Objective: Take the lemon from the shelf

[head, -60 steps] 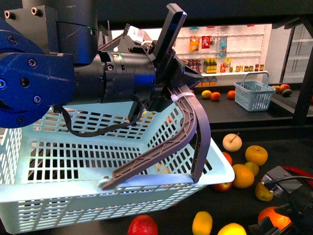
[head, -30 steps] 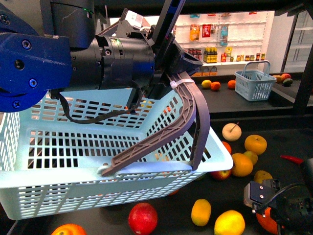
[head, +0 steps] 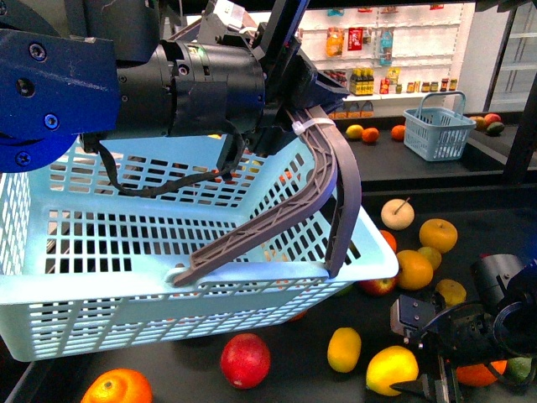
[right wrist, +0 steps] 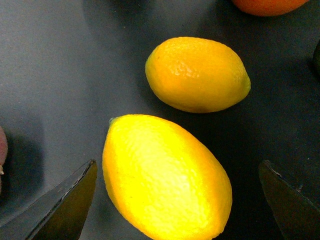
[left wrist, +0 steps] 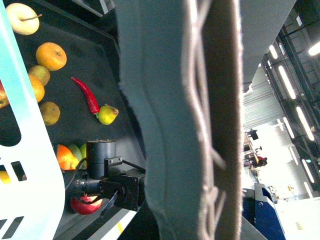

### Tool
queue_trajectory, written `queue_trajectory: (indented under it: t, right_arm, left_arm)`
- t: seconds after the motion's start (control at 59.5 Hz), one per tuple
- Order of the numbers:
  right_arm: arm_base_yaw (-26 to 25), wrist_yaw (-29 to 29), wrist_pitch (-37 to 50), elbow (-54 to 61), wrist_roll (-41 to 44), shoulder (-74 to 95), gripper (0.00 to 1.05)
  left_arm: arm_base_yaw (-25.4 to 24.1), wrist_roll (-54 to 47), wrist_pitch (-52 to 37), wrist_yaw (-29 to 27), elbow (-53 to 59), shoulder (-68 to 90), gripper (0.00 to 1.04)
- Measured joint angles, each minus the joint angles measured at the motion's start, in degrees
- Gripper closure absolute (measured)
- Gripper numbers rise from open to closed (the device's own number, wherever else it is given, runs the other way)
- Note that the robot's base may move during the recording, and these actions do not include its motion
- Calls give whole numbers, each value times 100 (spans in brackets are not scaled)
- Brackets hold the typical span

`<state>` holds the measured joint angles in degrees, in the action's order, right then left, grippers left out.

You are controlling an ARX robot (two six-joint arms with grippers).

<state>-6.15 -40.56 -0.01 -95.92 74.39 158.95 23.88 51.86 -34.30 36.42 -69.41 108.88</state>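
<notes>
The lemon point(right wrist: 165, 177) lies on the black shelf point(head: 294, 382) deck, just beside a smaller orange-yellow fruit point(right wrist: 197, 74). The right end effector point(right wrist: 177, 165) hovers over it, fingers point(right wrist: 65, 205) spread to either side, not touching. The left end effector point(head: 306, 126) is pressed onto the handle point(head: 277, 227) of a pale blue basket point(head: 126, 252)

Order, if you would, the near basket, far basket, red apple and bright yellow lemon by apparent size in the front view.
1. the near basket, largest, being close to the camera.
2. the far basket, shrunk by distance.
3. the red apple and the bright yellow lemon look alike, so unranked.
</notes>
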Motion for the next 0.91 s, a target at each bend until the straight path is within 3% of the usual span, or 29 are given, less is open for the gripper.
queue_trajectory:
  t: [0.571,0.756,0.907]
  right_arm:
    - [33,-15,540,-745,-466,682,7]
    - [42,-15,691,-719,-728,684,34]
    - [28,15,911,-452,-874,540,41]
  left_arm:
    - [0,0,0,4,0,0,98]
    - [0,0,0,2,0,0,98]
    - [0,0,0,2,0,0,98]
